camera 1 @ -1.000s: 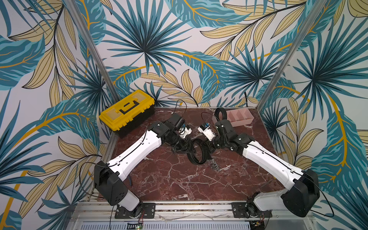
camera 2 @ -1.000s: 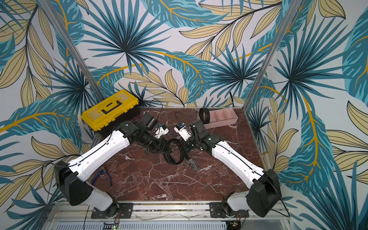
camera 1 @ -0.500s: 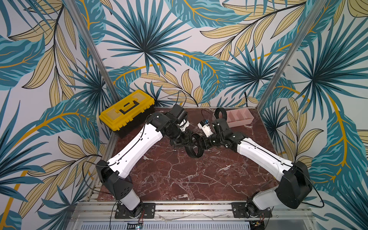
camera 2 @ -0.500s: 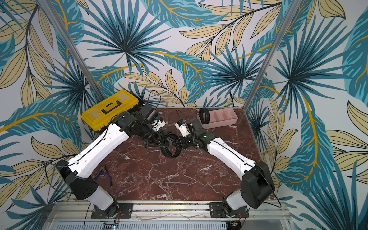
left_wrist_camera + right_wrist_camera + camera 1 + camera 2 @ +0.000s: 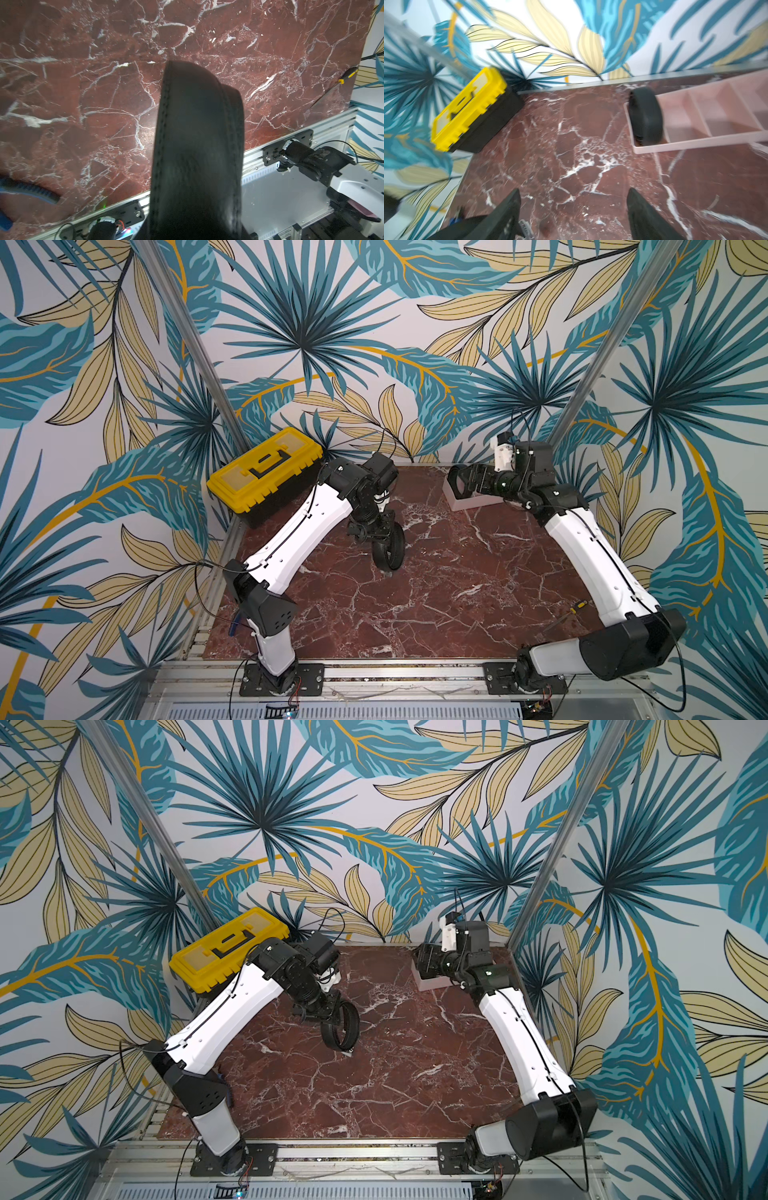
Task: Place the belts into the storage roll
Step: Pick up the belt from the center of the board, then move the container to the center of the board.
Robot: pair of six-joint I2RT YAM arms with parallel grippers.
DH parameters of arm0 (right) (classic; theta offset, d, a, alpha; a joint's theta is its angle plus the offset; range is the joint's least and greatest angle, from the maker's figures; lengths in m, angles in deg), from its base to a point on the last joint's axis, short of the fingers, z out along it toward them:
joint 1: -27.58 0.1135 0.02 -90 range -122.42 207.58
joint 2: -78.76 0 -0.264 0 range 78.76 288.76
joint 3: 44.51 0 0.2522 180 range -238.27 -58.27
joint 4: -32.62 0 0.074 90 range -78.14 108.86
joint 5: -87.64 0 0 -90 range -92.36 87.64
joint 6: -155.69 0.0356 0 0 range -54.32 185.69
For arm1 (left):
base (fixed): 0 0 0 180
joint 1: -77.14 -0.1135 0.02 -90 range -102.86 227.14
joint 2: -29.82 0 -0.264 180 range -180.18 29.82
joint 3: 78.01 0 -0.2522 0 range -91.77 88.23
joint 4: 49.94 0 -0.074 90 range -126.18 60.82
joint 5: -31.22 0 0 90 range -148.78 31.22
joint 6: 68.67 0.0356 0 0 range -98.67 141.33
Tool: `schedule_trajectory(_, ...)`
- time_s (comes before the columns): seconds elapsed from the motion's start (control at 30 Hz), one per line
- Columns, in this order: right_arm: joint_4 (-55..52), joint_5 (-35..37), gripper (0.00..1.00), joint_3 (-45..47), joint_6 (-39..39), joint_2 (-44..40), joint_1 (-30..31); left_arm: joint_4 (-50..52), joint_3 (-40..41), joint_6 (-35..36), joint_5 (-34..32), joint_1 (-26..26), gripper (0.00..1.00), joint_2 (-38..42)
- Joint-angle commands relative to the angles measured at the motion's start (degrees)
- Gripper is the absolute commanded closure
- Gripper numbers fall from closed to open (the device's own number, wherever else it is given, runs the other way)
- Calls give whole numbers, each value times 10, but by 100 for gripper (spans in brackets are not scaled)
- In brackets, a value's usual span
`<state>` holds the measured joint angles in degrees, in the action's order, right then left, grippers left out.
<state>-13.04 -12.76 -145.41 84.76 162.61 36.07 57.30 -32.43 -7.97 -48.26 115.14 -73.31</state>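
Observation:
One belt (image 5: 389, 548) is a tight black coil standing on edge above the middle of the marble table (image 5: 436, 597), with my left gripper (image 5: 375, 529) shut on its upper rim. The same coil fills the left wrist view as a wide stitched belt (image 5: 197, 145) and hides the fingers there. A second coiled belt (image 5: 646, 116) stands in the end compartment of the pale pink storage roll (image 5: 716, 141). The storage roll (image 5: 473, 502) sits at the back right. My right gripper (image 5: 457, 481) hovers over its left end, open and empty (image 5: 573, 199), covering that belt in both top views.
A yellow-and-black toolbox (image 5: 266, 472) stands at the back left, also in the right wrist view as the toolbox (image 5: 471, 112). A small screwdriver (image 5: 577, 605) lies near the right edge. Blue-handled pliers (image 5: 27, 189) lie by the left arm's base.
My right gripper let go of the coil in the middle, opened wide and swung back right to the storage roll. The left gripper kept the coil and stays near the centre.

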Motion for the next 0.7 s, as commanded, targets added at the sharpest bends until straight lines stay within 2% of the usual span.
schedule_trajectory(0.0,-35,89,20,-11,53,68,-26,99,-67,34,-54,-2,100,-12)
schedule_trajectory(0.17,-62,167,20,-92,89,202,-56,102,-76,42,-70,-10,100,-3)
schedule_trajectory(0.3,-55,175,19,-118,159,260,-95,102,-87,52,-84,-23,100,10)
schedule_trajectory(0.37,-41,169,9,-122,198,282,-112,102,-94,66,-113,-32,100,20)
schedule_trajectory(0.5,-45,171,8,-149,259,324,-137,100,-90,93,-154,-45,100,35)
schedule_trajectory(0.67,-72,182,8,-213,302,385,-145,100,-84,101,-157,-56,100,41)
